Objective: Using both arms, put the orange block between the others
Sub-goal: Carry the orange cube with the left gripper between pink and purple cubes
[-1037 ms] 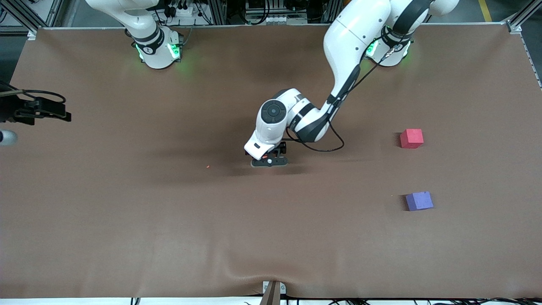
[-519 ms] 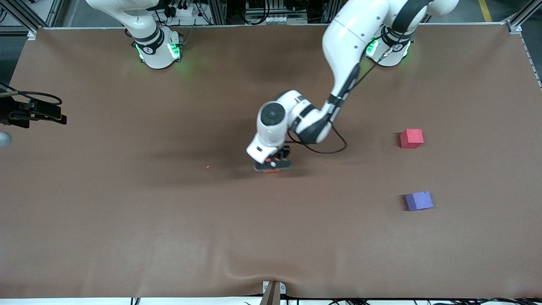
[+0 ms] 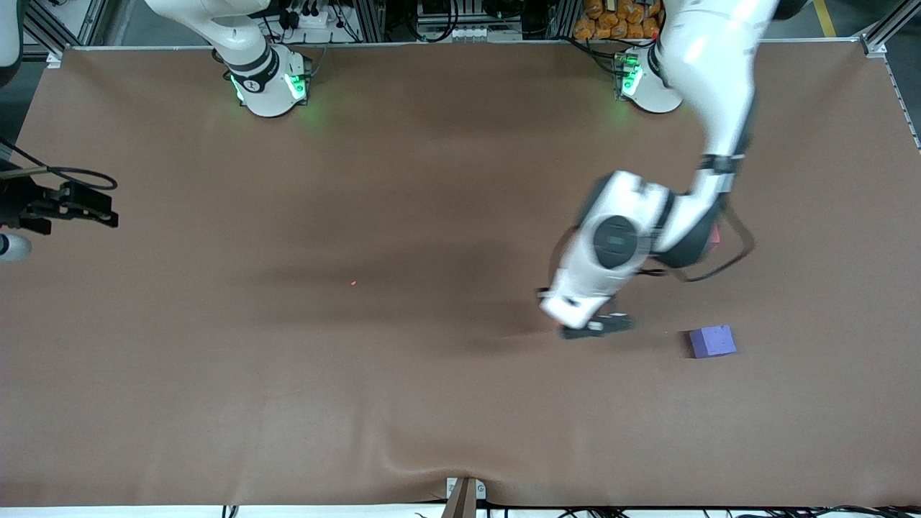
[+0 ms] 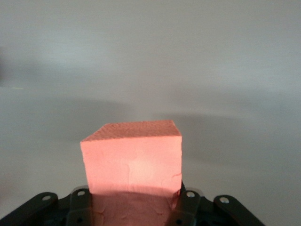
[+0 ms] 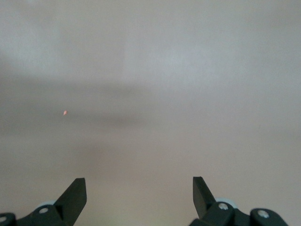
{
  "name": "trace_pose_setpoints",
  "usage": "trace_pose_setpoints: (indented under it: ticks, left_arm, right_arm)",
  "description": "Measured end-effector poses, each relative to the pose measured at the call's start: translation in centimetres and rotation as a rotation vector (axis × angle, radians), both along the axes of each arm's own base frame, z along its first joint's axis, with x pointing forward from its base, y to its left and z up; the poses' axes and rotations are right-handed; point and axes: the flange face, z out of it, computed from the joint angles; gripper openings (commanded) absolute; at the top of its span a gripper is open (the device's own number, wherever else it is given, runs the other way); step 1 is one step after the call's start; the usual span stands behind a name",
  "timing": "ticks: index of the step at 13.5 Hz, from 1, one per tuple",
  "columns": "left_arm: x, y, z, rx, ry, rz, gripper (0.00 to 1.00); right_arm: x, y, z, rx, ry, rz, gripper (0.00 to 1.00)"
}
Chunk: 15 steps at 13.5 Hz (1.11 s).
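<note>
The orange block [image 4: 131,157] sits between the fingers of my left gripper [image 4: 134,197], which is shut on it. In the front view that gripper [image 3: 596,327] hangs low over the mat beside the purple-blue cube [image 3: 712,341], toward the table's middle from it, and the wrist hides the block. The red-pink cube [image 3: 717,234] shows only as a sliver past the left arm's elbow. My right gripper [image 5: 138,188] is open with nothing between its fingers. It waits over the right arm's end of the table [image 3: 68,203].
A tiny orange speck [image 3: 352,283] lies on the brown mat [image 3: 403,403] near the table's middle, also seen in the right wrist view [image 5: 65,112]. The mat has a ripple at the edge nearest the front camera. A cable loops from the left arm's forearm.
The left gripper closed on the orange block at the table's middle and carried it toward the left arm's end, close to the purple-blue cube. The arm now covers the red-pink cube.
</note>
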Motion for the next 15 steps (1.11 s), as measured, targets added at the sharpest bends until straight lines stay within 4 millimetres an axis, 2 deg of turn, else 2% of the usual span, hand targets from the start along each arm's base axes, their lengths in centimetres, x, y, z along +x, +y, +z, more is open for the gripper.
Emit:
trace_pose_setpoints:
  ticks: [2,4,6,9,11,15]
  left_arm:
    - [-0.5,6.6,-1.2,0.027,0.05,-0.033,0.0]
    - [-0.7,12.1,-2.6,0.047,0.086,-0.061,0.0]
    - [-0.6,16.6,-4.1,0.053,0.093,-0.069,0.0]
    - [-0.7,22.4,-6.5,0.033,0.065,-0.056,0.0]
    - [-1.7,24.2,-8.4,0.025,0.063,-0.056,0.0]
    - [-3.9,23.9,-10.9,0.021,0.104,-0.067,0.0]
  right_arm:
    - [0.6,-0.2,-0.7,-0.013,-0.009,-0.002,1.0]
    - [0.9,-1.2,-1.6,-0.021,0.0,-0.008,1.0]
    - [1.0,-2.7,-2.2,-0.023,0.006,-0.02,1.0]
    - [1.0,-3.0,-2.4,-0.023,0.01,-0.025,1.0]
    - [1.0,-2.8,-2.5,-0.022,0.014,-0.021,1.0]
    - [0.9,-2.8,-2.7,-0.021,0.026,-0.022,1.0]
